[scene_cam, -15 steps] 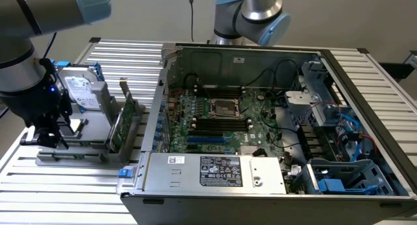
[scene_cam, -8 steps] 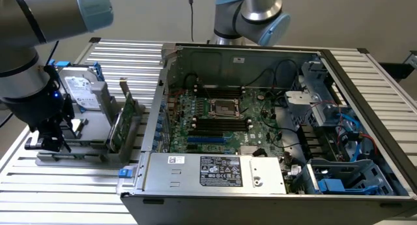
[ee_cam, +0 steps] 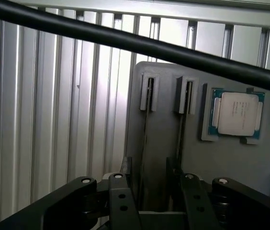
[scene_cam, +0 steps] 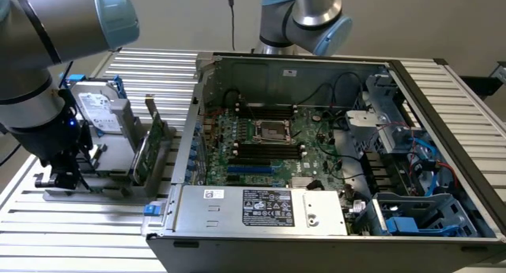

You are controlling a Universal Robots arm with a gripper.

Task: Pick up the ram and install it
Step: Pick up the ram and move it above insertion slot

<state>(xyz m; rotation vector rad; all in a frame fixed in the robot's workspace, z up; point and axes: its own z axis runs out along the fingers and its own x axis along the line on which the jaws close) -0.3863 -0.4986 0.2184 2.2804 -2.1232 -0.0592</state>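
The ram [ee_cam: 145, 127] stands on edge in a slot of the grey holder [ee_cam: 168, 143], just ahead of the gripper [ee_cam: 148, 167], which is partly open and holds nothing. A second stick [ee_cam: 182, 129] stands alongside and a processor chip [ee_cam: 238, 114] lies farther off, all on the slatted desk [ee_cam: 53, 120].

robotics lab: slatted aluminium bench [scene_cam: 158, 66], opened pc tower [scene_cam: 316, 74], robot arm [scene_cam: 39, 36].

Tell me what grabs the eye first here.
The open computer case with its green motherboard dominates the exterior view's centre and right. At that view's left, the gripper hangs by a grey holder where the ram stands on edge beside a hard drive. A silver processor chip lies there too.
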